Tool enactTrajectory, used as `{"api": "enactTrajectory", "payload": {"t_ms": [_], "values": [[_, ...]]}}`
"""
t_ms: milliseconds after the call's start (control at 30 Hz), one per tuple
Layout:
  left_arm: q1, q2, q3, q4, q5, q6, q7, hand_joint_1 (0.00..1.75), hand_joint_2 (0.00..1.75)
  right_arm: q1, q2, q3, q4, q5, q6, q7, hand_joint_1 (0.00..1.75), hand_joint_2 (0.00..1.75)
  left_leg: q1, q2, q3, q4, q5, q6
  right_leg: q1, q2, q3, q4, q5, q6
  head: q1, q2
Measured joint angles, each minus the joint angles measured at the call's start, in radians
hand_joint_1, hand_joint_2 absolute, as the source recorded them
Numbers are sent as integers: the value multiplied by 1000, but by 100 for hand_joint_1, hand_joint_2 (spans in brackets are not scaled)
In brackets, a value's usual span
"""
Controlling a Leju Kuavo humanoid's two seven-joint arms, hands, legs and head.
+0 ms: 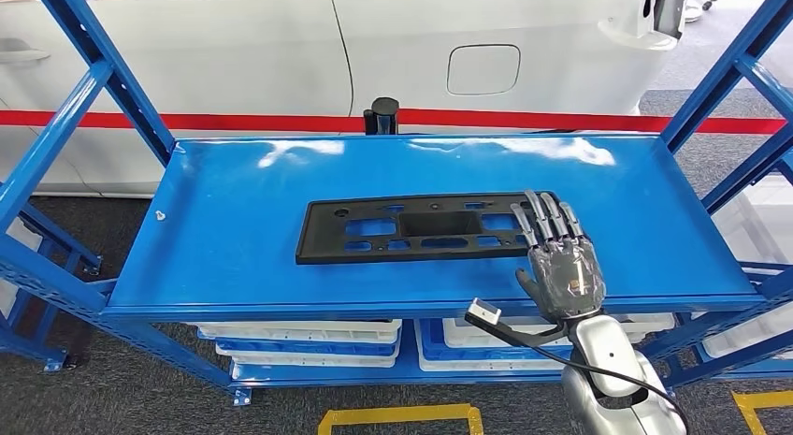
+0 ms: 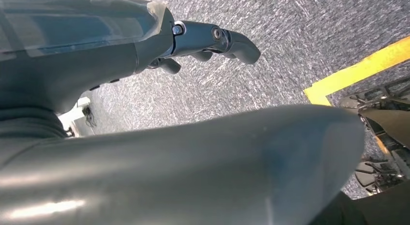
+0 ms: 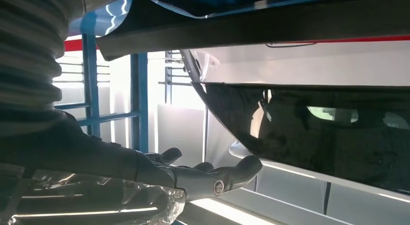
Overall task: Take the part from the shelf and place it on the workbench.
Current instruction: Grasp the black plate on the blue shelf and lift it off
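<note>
- Blue shelf (image 1: pixel 224 257): top deck spans the head view, with blue uprights at either side.
- Small pale speck (image 1: pixel 160 214) on the deck at about 9 o'clock from the part, well apart from it.
- Part (image 1: pixel 411 227): a flat black rectangular panel with several cut-outs, lying flat near the middle of the deck, long side running across.
- Black post (image 1: pixel 382 114) beyond the far edge of the deck, at 12 o'clock from the part; white car body (image 1: pixel 421 42) and red stripe (image 1: pixel 234 121) behind it.
- Right hand (image 1: pixel 559 257): palm down at the part's 3 o'clock end, fingers (image 1: pixel 543 213) stretched out straight over that end. Released, nothing grasped. Cannot tell whether the fingertips touch the panel.
- White trays (image 1: pixel 309 340) stacked on the lower level.
- Left hand (image 2: pixel 203 43): over grey speckled floor (image 2: pixel 290 36) near a yellow line (image 2: pixel 358 70). Fingers curled inward, nothing in them; clenched.
</note>
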Motion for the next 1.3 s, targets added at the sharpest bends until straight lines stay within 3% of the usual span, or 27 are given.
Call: {"api": "enactTrajectory", "payload": {"t_ms": [233, 933, 967, 1100, 1300], "values": [[-13, -1, -4, 0, -7, -3, 7, 0, 0, -27, 0, -17, 79, 30, -23, 35, 0, 175, 0, 0, 0, 0, 0, 0, 0, 0, 3, 0, 0, 0, 0, 0], [-18, -4, -7, 0, -7, -5, 9, 0, 0, -140, 27, -36, 261, 33, -54, 32, 3, 175, 0, 0, 1, 0, 0, 0, 0, 0, 4, 0, 0, 0, 0, 0], [-18, -4, -7, 0, -7, -5, 9, 0, 0, -144, 29, -36, 267, 33, -55, 29, 13, 175, 0, 0, 1, 0, 0, 0, 0, 0, 4, 0, 0, 0, 0, 0], [-18, -4, -7, 0, -7, -5, 8, 0, 0, -159, 39, -33, 293, 29, -57, 20, 145, 175, 0, 0, 1, 0, 0, 0, 0, 0, 4, 0, 0, 0, 0, 0], [-18, -4, -7, 0, -7, -5, 8, 0, 0, -175, 50, -30, 331, 20, -59, 11, 160, 175, 0, 0, 1, 0, 0, 0, 0, 0, 4, 0, 0, 0, 0, 0]]}}
